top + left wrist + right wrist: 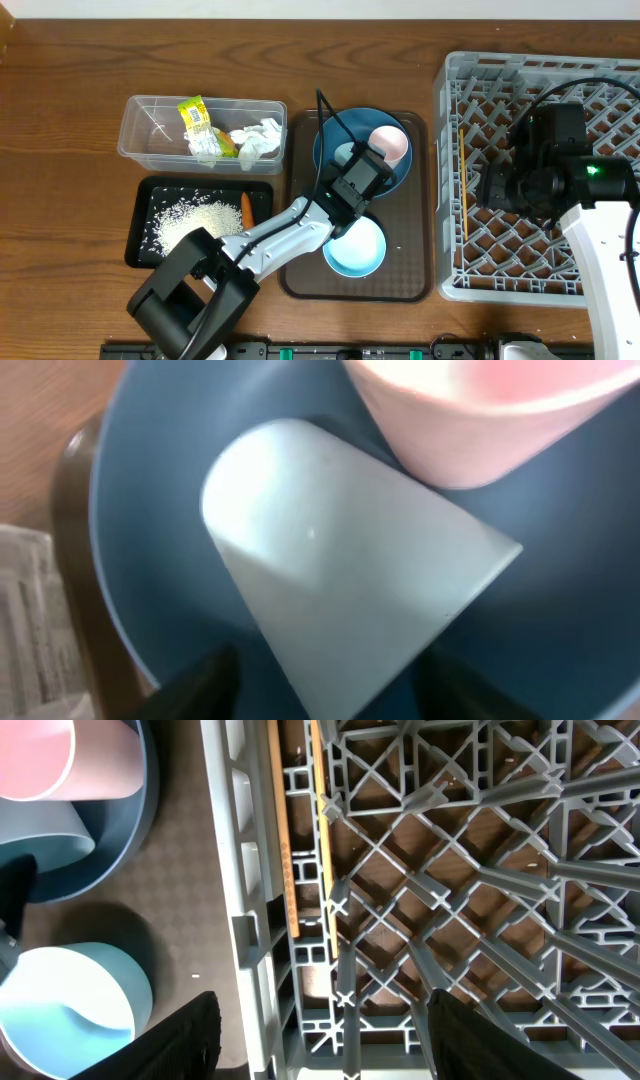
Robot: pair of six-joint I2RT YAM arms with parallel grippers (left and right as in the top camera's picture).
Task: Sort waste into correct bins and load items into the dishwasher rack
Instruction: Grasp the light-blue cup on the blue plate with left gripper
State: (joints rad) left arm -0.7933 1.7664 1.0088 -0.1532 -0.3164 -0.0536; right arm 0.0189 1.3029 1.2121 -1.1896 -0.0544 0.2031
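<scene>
The grey rack [540,62] sits to the right of the brown tray [410,240], ready for dishes. The dark blue plate [365,118] lies on the tray's far end, and the bowl [355,250] waits at its near end. The light blue cup [340,580] lies tipped over on the plate, beside the pink cup [390,145]. The left jaws stand partly open around it, likely to lift it. I cannot tell if they pinch it yet. The right jaws hang wide and empty over the rack, near the chopsticks [290,870].
</scene>
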